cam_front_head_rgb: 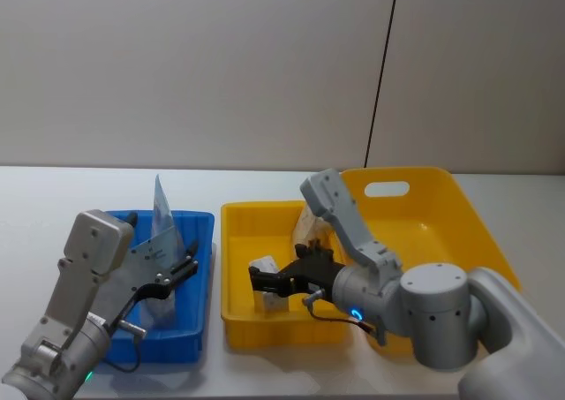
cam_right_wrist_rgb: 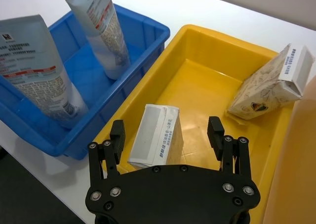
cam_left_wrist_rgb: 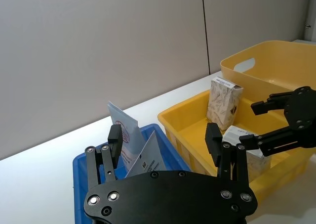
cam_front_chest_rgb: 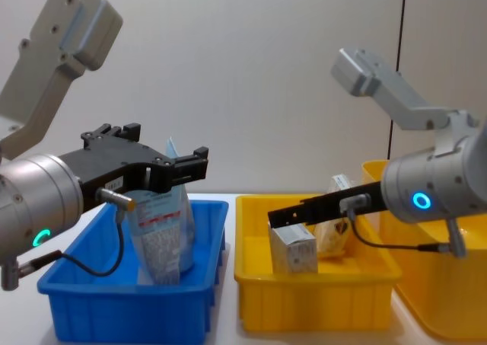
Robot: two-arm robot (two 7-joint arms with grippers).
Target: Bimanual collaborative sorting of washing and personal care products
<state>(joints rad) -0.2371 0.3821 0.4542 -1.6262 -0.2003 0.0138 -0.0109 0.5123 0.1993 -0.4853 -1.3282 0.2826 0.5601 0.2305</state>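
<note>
The right arm bends in from the large yellow bin (cam_front_head_rgb: 459,215) side, its forearm low and nearly level. The right gripper (cam_right_wrist_rgb: 166,128) hangs inside the small yellow bin (cam_front_head_rgb: 234,267), jaws spread wide and holding nothing, just above the small grey-white carton (cam_right_wrist_rgb: 158,140) that stands at that bin's near end. The cream carton with dark emblem (cam_right_wrist_rgb: 266,88) leans against the same bin's far wall, with bare floor between the two cartons.

The left arm angles down over the blue bin (cam_front_head_rgb: 205,276), which sits just left of the small yellow bin. The left gripper (cam_front_head_rgb: 181,267) is also wide open and empty. Two glossy soft refill pouches (cam_right_wrist_rgb: 34,70) stand upright in the blue bin, beside and beyond its fingers. All three bins are smooth moulded plastic.
</note>
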